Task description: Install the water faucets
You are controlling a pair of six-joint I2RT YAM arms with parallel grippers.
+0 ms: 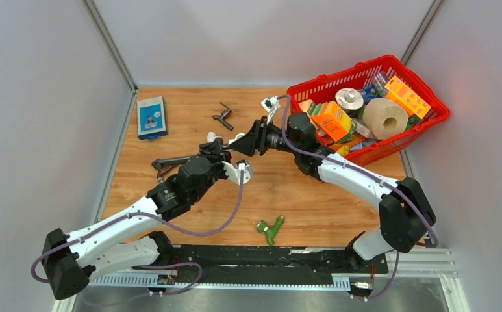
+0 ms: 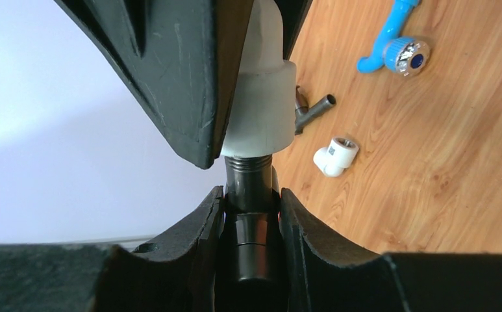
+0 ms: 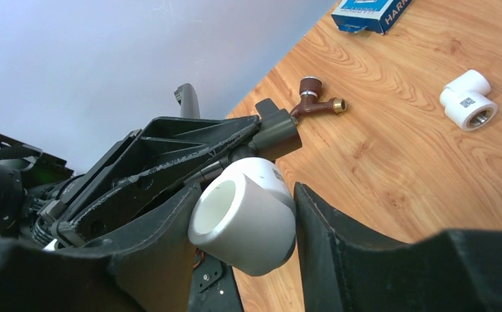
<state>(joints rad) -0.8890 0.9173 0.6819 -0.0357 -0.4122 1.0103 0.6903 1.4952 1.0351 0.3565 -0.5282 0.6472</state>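
Note:
My left gripper (image 1: 221, 151) (image 2: 251, 195) is shut on the long dark-grey metal faucet (image 2: 251, 221), whose body sticks out to the left in the top view (image 1: 170, 162). My right gripper (image 1: 238, 144) (image 3: 245, 208) is opening around a white elbow fitting (image 3: 245, 221) (image 2: 261, 104). The faucet's threaded end meets the fitting's mouth, with a few threads still showing. The green faucet (image 1: 271, 228) lies near the table's front edge. The blue-handled faucet (image 2: 394, 49) lies on the table and is hidden in the top view.
A small brown faucet (image 1: 223, 117) (image 3: 313, 101) and a loose white elbow fitting (image 2: 336, 156) (image 3: 469, 101) lie behind the grippers. A blue box (image 1: 151, 117) lies at the back left. A red basket (image 1: 430, 123) full of items stands at the back right.

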